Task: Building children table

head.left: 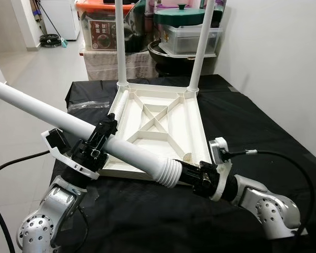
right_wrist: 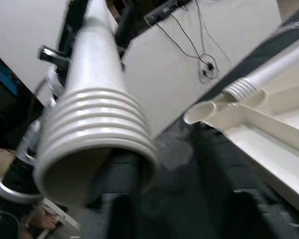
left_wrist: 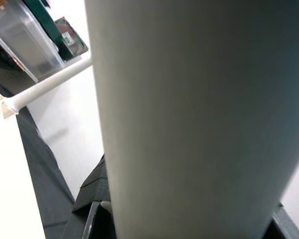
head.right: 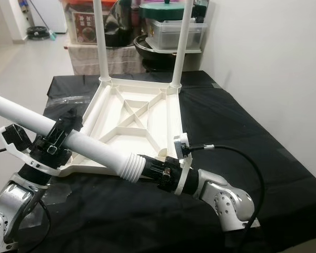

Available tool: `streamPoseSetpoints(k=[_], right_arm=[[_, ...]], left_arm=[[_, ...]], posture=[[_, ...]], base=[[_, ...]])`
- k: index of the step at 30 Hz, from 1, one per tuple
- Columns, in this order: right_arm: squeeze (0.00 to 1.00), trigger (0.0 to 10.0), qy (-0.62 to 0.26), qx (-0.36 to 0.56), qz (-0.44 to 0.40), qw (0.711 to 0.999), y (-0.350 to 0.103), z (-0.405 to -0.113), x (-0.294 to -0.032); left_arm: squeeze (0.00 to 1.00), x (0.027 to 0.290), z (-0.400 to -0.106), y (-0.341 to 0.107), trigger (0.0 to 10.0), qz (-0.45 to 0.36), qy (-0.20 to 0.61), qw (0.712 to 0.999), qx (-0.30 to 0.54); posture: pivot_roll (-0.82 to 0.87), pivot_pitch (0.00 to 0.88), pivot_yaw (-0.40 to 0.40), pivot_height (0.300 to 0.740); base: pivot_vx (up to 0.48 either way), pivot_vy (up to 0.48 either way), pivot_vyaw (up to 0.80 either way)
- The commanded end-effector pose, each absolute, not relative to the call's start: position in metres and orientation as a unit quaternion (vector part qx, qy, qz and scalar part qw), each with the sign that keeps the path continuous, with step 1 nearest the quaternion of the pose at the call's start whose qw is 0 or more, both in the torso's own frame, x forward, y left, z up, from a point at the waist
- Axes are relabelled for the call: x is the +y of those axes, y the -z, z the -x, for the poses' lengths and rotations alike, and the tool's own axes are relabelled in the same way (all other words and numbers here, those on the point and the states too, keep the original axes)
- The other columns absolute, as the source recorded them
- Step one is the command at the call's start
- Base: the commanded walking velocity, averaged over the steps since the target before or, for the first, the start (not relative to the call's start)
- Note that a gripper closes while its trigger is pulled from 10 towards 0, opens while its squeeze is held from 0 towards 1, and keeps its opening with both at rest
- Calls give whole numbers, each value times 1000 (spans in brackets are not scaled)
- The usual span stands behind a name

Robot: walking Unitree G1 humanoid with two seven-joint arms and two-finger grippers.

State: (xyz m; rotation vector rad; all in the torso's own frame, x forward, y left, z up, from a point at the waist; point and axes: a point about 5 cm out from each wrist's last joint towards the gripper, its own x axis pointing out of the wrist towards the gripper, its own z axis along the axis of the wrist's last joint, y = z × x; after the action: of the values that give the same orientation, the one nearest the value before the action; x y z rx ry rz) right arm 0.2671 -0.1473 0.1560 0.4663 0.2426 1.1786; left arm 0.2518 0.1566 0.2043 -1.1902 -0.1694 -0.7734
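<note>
Leg poised above the tabletop

The white table leg (head.left: 68, 125) lies slanted above the upturned tabletop (head.left: 163, 126) on the black counter (head.left: 253, 121). The left gripper (head.left: 97, 139) fingers clamp its middle. Its ribbed end (head.left: 168, 173) meets the right gripper (head.left: 197, 176), finger grip unclear, away from the empty corner sockets (right_wrist: 202, 112).

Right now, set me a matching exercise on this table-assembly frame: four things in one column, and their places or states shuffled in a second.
Things:
1. loose table leg
2. tabletop
3. left gripper
4. right gripper

States:
A. lying upside down on the black cloth, two legs already standing at its far corners
B. at the leg's ribbed end
C. held slanting across the near edge of the tabletop
D. clamped round the leg's smooth shaft

Pairs: 1-C, 2-A, 3-D, 4-B
</note>
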Motion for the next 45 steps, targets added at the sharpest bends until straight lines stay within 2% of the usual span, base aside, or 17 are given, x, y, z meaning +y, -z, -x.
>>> streamPoseSetpoints(k=[1,4,6,14,16,21,22,23,25,26,30,34,36,45], right_arm=[[1000,10000,-514,121,-203,825,-155,-271,-165],[1000,10000,-535,127,-187,814,-156,-267,-171],[1000,10000,-554,145,-169,802,-155,-260,-186],[1000,10000,-563,188,-113,797,-145,-252,-213],[1000,10000,-555,205,-59,804,-143,-256,-228],[1000,10000,-541,203,-42,815,-146,-263,-232],[1000,10000,-530,182,-54,827,-158,-273,-231],[0,10000,-544,145,-68,823,-180,-282,-217],[0,10000,-574,106,-81,808,-206,-287,-197],[0,10000,-574,106,-81,808,-206,-287,-197],[0,10000,-634,112,-99,759,-225,-290,-153],[0,10000,-650,121,-87,745,-223,-290,-145],[0,10000,-659,154,-79,732,-215,-289,-136],[0,10000,-652,217,-97,720,-201,-281,-116]], left_arm=[[0,149,-248,-212,10000,531,392,748,-70],[0,152,-249,-215,10000,525,394,751,-73],[0,161,-248,-220,10000,525,385,754,-89],[0,174,-246,-222,10000,523,361,765,-101],[0,176,-246,-224,10000,509,364,774,-95],[0,175,-246,-225,10000,500,370,778,-92],[0,173,-248,-225,10000,489,382,780,-80],[0,167,-250,-222,10000,451,409,792,-47],[0,161,-253,-218,10000,405,441,801,-2],[0,161,-253,-218,10000,405,441,801,-2],[0,150,-267,-230,10000,321,522,789,47],[0,145,-269,-233,10000,291,546,784,58],[0,138,-274,-239,10000,265,566,778,59],[0,126,-282,-242,10000,233,605,758,66]], posture=[[59,0,-57,740],[56,0,-56,740],[51,0,-54,740],[63,0,-65,740],[67,0,-64,740],[65,0,-63,740],[67,0,-65,740],[66,0,-56,740],[66,0,-54,740],[66,0,-54,740],[64,0,-46,740],[59,0,-43,740],[51,0,-43,740],[40,0,-43,740]], base=[[0,0,0],[0,0,0],[0,0,0],[0,0,0],[0,0,0],[0,0,0],[0,0,0],[0,0,0],[0,0,0],[0,0,0],[0,0,0],[0,0,0],[0,0,0],[0,0,0]])
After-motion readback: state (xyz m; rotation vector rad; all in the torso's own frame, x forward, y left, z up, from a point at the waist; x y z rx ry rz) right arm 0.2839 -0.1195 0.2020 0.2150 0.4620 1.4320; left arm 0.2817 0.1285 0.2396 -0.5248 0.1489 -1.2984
